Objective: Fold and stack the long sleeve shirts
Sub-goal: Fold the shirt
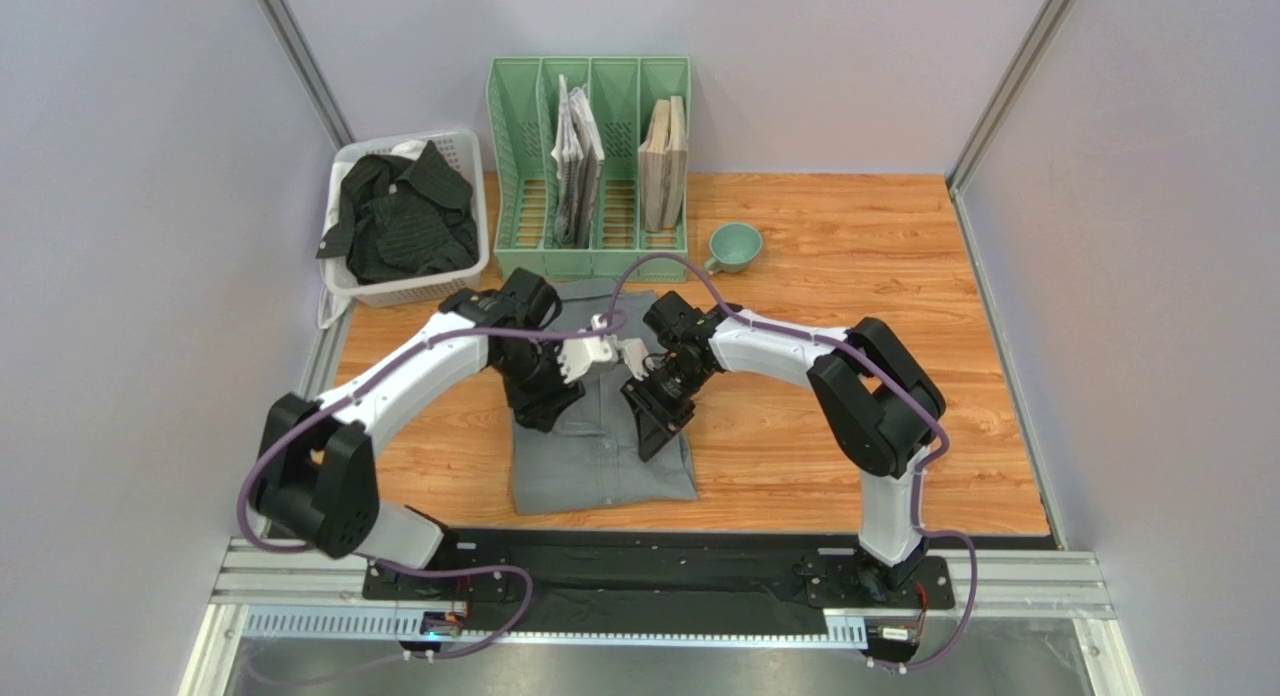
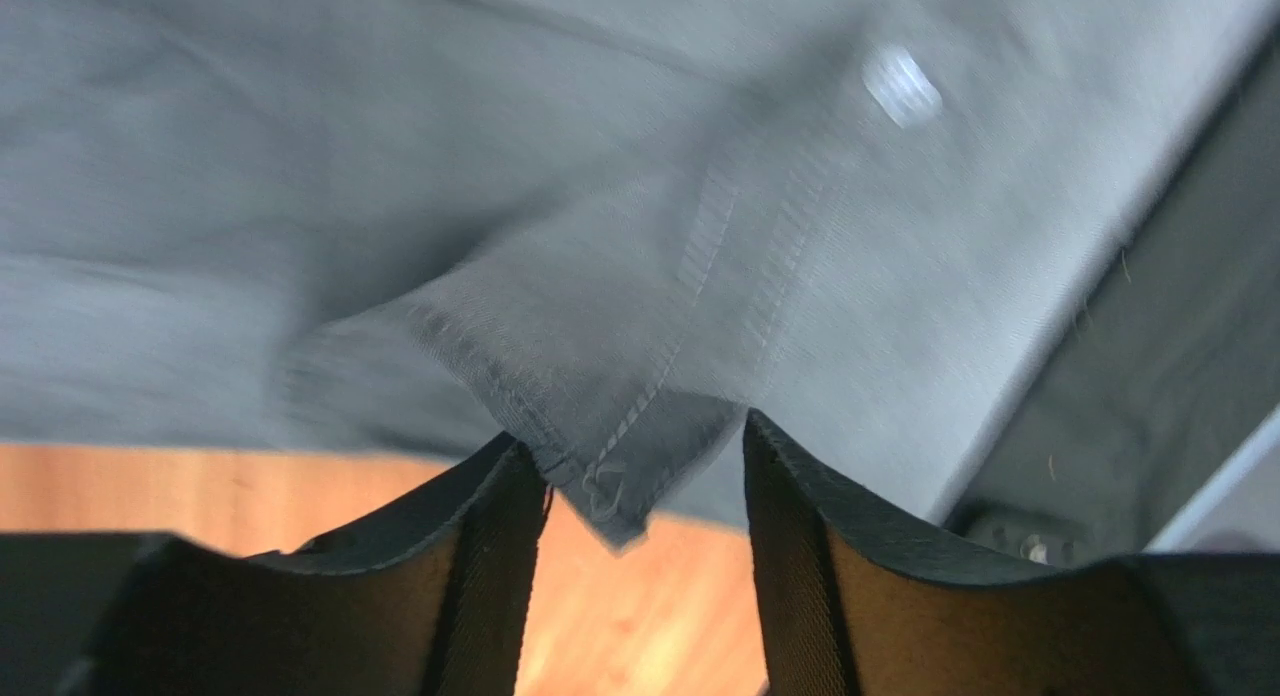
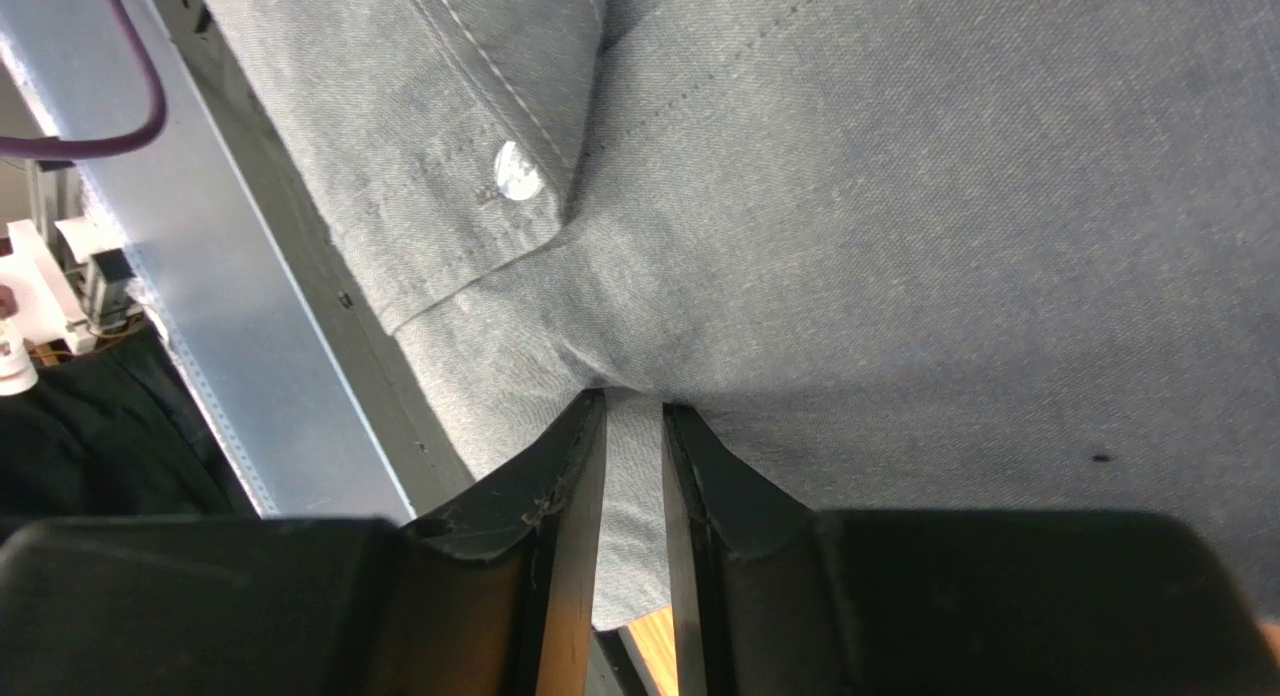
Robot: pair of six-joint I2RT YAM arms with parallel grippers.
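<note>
Right fingers (image 3: 559,569) are slightly open over the grey shirt (image 3: 932,276); left fingers (image 2: 484,584) gape around its corner.

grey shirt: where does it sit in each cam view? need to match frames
Top external: grey shirt lies mid-table, between the arms.
Left wrist: grey shirt fills the upper frame, a corner hanging between left claw fingers.
Right wrist: grey shirt fills most of the frame, a fold inside the right claw.
Shared landmark: wooden tabletop.
</note>
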